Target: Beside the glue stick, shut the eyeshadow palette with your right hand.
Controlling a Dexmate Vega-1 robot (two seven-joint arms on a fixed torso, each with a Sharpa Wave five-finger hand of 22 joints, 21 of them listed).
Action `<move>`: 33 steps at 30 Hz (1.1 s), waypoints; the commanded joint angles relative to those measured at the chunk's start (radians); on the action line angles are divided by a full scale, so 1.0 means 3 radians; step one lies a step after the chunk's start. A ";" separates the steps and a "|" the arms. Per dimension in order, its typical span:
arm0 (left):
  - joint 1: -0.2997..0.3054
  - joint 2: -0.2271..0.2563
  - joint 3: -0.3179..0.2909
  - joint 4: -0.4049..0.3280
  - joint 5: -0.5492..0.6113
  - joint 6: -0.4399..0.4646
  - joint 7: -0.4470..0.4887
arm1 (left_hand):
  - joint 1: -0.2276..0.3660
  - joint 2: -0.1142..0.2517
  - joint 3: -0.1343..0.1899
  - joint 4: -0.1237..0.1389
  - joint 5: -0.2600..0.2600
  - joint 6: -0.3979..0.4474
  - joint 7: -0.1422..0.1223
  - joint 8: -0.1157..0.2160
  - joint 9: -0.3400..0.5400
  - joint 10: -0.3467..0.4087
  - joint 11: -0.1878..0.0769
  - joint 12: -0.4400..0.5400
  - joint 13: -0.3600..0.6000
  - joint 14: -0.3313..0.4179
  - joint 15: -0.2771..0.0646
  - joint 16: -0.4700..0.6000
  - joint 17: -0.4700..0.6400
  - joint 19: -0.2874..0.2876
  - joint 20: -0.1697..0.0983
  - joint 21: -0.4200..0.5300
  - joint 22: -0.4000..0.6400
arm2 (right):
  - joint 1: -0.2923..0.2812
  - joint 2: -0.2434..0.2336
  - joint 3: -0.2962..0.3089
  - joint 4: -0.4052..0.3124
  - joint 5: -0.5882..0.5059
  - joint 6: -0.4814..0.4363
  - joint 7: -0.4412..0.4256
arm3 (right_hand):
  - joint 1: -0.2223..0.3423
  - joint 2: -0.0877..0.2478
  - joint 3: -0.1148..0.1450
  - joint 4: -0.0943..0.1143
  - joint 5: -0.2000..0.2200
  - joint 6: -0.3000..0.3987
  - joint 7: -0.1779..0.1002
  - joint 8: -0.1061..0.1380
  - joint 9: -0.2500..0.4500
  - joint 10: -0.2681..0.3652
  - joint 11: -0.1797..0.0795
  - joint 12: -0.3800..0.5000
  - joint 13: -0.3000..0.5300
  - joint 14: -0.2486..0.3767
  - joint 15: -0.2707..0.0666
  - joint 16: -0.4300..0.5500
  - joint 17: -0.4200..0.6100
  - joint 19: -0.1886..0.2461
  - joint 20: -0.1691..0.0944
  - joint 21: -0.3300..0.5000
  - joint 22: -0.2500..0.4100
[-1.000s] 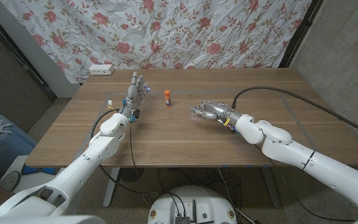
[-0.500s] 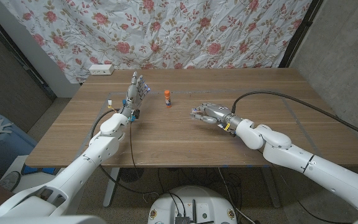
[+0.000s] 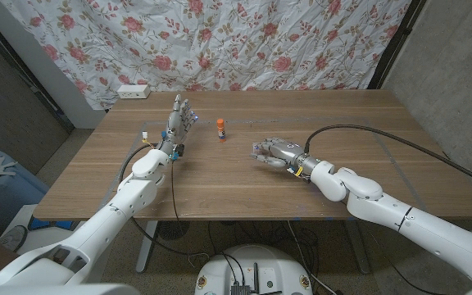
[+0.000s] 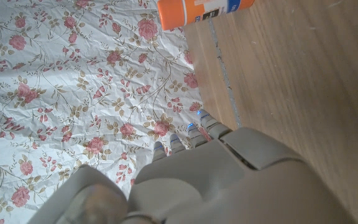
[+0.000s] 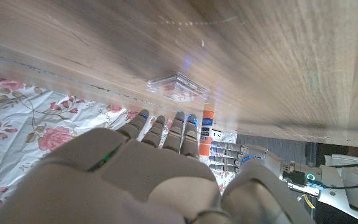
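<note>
Right hand (image 3: 274,151) over eyeshadow palette (image 5: 178,87)
Nothing is grasped; the palette lies just beyond the spread fingertips, toward the glue stick (image 3: 220,128).

Makeshift lab: floral sheet (image 3: 220,37) backdrop behind wooden table (image 3: 244,176)

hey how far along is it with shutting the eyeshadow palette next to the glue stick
The eyeshadow palette already looks flat and shut on the table, near the glue stick. The right hand hovers just behind it, holding nothing. Left hand waits upright. What looks left is drawing the right hand away.
</note>
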 commanded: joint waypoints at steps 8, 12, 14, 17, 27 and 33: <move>-0.0001 -0.0001 0.0000 0.0002 0.0001 -0.0002 0.0002 | 0.0028 -0.0014 0.0017 0.0009 0.0009 -0.0003 -0.0018 0.0019 0.0011 -0.0001 -0.0029 0.0017 0.0011 -0.0031 -0.0239 0.0025 0.0011 0.0025 -0.0025 0.0022 0.0014 | 0.0008 0.0057 -0.0060 0.0181 -0.0166 0.0051 -0.0132 | -0.0034 0.0097 0.0030 -0.0002 -0.0006 -0.0037 -0.0001 0.0013 0.0007 -0.0016 -0.0002 0.0032 0.0001 -0.0055 -0.0015 -0.0006 0.0014 -0.0043 0.0002 -0.0020 0.0003; -0.0001 -0.0001 0.0000 0.0001 0.0001 -0.0002 0.0002 | 0.0028 -0.0014 0.0017 0.0009 0.0009 -0.0004 -0.0018 0.0019 0.0011 -0.0001 -0.0028 0.0017 0.0011 -0.0031 -0.0239 0.0025 0.0011 0.0026 -0.0028 0.0022 0.0014 | 0.0003 0.0057 -0.0059 0.0198 -0.0173 0.0054 -0.0159 | -0.0036 0.0098 0.0032 -0.0001 -0.0007 -0.0041 0.0001 0.0016 0.0007 -0.0020 0.0002 0.0034 0.0000 -0.0061 -0.0013 -0.0006 0.0015 -0.0045 0.0003 -0.0019 0.0003; -0.0001 -0.0001 0.0000 0.0001 0.0001 -0.0002 0.0002 | 0.0028 -0.0014 0.0017 0.0009 0.0009 -0.0005 -0.0018 0.0018 0.0011 -0.0002 -0.0032 0.0016 0.0011 -0.0031 -0.0240 0.0025 0.0011 0.0028 -0.0028 0.0023 0.0014 | 0.0005 0.0056 -0.0064 0.0207 -0.0182 0.0056 -0.0161 | -0.0037 0.0097 0.0032 -0.0001 -0.0008 -0.0042 0.0001 0.0017 0.0007 -0.0020 0.0003 0.0035 0.0000 -0.0059 -0.0011 -0.0004 0.0015 -0.0044 0.0002 -0.0018 0.0003; -0.0001 -0.0001 0.0000 0.0001 0.0001 -0.0002 0.0002 | 0.0028 -0.0014 0.0017 0.0009 0.0009 -0.0005 -0.0018 0.0018 0.0011 0.0001 -0.0028 0.0017 0.0011 -0.0031 -0.0238 0.0025 0.0011 0.0027 -0.0029 0.0022 0.0014 | 0.0008 0.0058 -0.0070 0.0224 -0.0188 0.0063 -0.0171 | -0.0038 0.0097 0.0034 0.0000 -0.0010 -0.0043 -0.0001 0.0019 0.0007 -0.0022 0.0002 0.0037 -0.0001 -0.0064 -0.0008 -0.0003 0.0015 -0.0045 0.0002 -0.0017 0.0003; 0.0000 0.0002 0.0000 0.0001 -0.0002 -0.0002 -0.0004 | 0.0028 -0.0014 0.0018 0.0009 0.0009 -0.0005 -0.0018 0.0018 0.0011 -0.0003 -0.0030 0.0016 0.0011 -0.0031 -0.0237 0.0025 0.0011 0.0026 -0.0027 0.0022 0.0014 | 0.0010 0.0066 -0.0091 0.0259 -0.0228 0.0040 -0.0198 | -0.0042 0.0094 0.0039 0.0001 -0.0014 -0.0053 -0.0011 0.0025 0.0006 -0.0031 -0.0002 0.0042 -0.0004 -0.0067 -0.0010 0.0003 0.0016 -0.0045 -0.0010 -0.0013 0.0003; 0.0001 0.0000 0.0000 -0.0001 0.0000 -0.0002 0.0002 | 0.0029 -0.0014 0.0018 0.0009 0.0009 -0.0007 -0.0018 0.0018 0.0011 0.0002 -0.0029 0.0018 0.0011 -0.0031 -0.0238 0.0025 0.0011 0.0027 -0.0027 0.0023 0.0014 | 0.0010 0.0068 -0.0103 0.0283 -0.0250 0.0042 -0.0231 | -0.0042 0.0095 0.0044 0.0000 -0.0017 -0.0052 -0.0009 0.0030 0.0006 -0.0035 0.0001 0.0045 -0.0006 -0.0069 -0.0006 0.0006 0.0016 -0.0047 -0.0012 -0.0012 0.0003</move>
